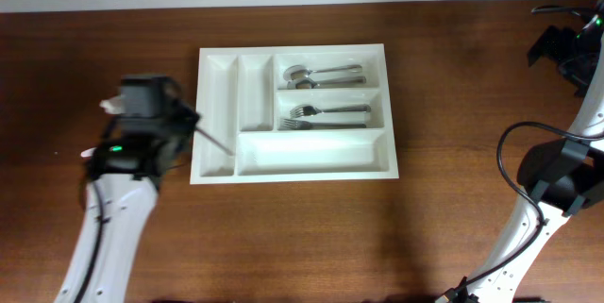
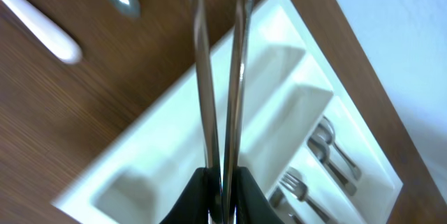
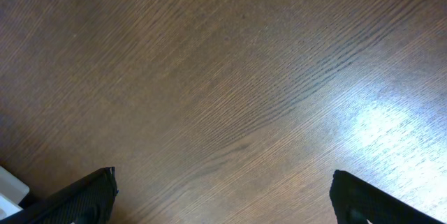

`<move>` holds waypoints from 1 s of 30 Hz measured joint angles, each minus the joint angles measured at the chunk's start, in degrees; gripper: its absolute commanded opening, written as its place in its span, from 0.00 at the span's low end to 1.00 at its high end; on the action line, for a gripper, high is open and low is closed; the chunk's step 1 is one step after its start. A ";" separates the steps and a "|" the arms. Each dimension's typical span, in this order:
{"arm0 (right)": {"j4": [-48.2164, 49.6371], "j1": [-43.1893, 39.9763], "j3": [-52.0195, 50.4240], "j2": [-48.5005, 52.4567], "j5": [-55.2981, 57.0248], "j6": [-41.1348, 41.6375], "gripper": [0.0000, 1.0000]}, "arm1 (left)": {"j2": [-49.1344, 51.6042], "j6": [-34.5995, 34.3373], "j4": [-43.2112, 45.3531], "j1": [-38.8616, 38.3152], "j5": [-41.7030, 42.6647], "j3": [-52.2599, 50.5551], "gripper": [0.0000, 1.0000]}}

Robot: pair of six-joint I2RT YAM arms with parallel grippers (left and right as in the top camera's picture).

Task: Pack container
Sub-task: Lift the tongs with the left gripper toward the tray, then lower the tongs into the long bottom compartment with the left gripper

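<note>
Fingertips of the left gripper (image 2: 220, 185) press together on two slim metal cutlery handles (image 2: 204, 77), held side by side and running up out of the wrist view. From overhead they show as one thin dark line (image 1: 215, 139) slanting from the left gripper (image 1: 192, 124) across the left rim of the large white rectangular plastic container (image 1: 311, 152). This tray sits mid-table, just right of that gripper, its long sides parallel to the table's edge. It has two long narrow compartments on the left and three wide ones on the right. Metal spoons (image 1: 321, 75) lie in the far wide one, metal forks (image 1: 326, 116) in the middle one. Brown wooden table (image 1: 425, 246) stretches on every side of the tray. Only the left wrist view shows the container (image 2: 279, 63) close up, along with a white rounded stick (image 2: 38, 18) lying on the wood. The right gripper (image 1: 566, 48) stands spread wide at the far right corner, well apart from the tray; its own camera shows its fingers (image 3: 70, 199), wood grain and a bit of a white object at the left edge.
</note>
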 measured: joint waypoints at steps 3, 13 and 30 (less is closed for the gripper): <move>0.02 0.00 0.00 0.00 0.00 -0.02 0.99 | 2.67 -7.65 2.19 -7.08 -4.20 0.00 0.02; 0.00 0.00 0.00 0.00 0.00 -0.02 0.99 | 16.46 -26.69 16.46 -20.79 -9.68 0.09 0.02; 0.00 0.00 0.00 0.00 0.00 -0.04 0.99 | 20.22 -35.15 25.03 -30.91 -10.08 0.11 0.02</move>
